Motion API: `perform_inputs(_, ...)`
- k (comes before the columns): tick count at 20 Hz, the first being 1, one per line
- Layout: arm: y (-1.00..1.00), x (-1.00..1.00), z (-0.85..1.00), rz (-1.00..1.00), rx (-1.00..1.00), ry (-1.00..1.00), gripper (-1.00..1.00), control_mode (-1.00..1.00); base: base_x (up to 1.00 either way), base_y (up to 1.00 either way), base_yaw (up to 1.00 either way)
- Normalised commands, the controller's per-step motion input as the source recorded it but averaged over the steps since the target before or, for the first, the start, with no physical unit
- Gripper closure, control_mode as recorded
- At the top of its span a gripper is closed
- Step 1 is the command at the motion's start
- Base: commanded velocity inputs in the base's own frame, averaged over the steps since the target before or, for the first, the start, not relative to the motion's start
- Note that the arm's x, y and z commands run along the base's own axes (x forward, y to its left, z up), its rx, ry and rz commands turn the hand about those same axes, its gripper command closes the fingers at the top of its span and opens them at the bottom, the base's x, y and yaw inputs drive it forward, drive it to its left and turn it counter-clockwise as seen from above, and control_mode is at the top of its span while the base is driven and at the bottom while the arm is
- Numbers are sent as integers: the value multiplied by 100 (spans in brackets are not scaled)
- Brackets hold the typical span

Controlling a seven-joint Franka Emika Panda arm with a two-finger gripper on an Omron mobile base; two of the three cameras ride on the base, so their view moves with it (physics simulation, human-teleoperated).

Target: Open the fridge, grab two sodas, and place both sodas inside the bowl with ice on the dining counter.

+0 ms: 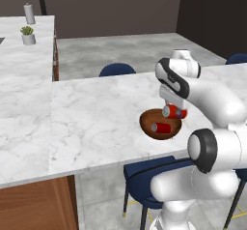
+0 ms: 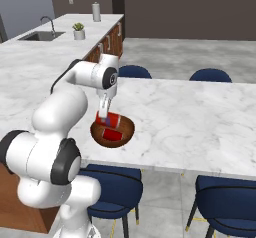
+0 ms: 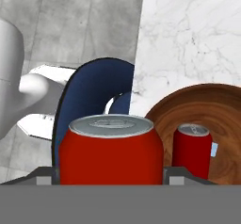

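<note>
Gripping a red soda can (image 3: 111, 148) between its two fingers, the gripper (image 2: 104, 117) hangs just above the near rim of the brown wooden bowl (image 2: 125, 128), the can lying crosswise with its silver top turned to one side in the base views. In the hand view the held can sits large in front, with a dark blue chair (image 3: 92, 93) and grey floor behind it. A second soda can (image 1: 162, 127) lies inside the bowl, next to a small pale ice cube (image 3: 214, 148). The bowl rests near the front edge of the white marble dining counter (image 1: 96, 113). Beyond it, more blue chair backs (image 2: 210, 75) line the far side, and a small potted plant (image 1: 28, 35) stands on the farther counter
</note>
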Motion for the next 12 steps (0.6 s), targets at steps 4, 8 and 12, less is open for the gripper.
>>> perform_inputs(4,0,15,-1,0,0,0,100,-100,0,0,0)
perform_inputs(8,0,11,-3,0,0,0,100,-100,0,0,0)
perform_inputs(12,0,7,-5,0,0,0,100,-100,0,0,0)
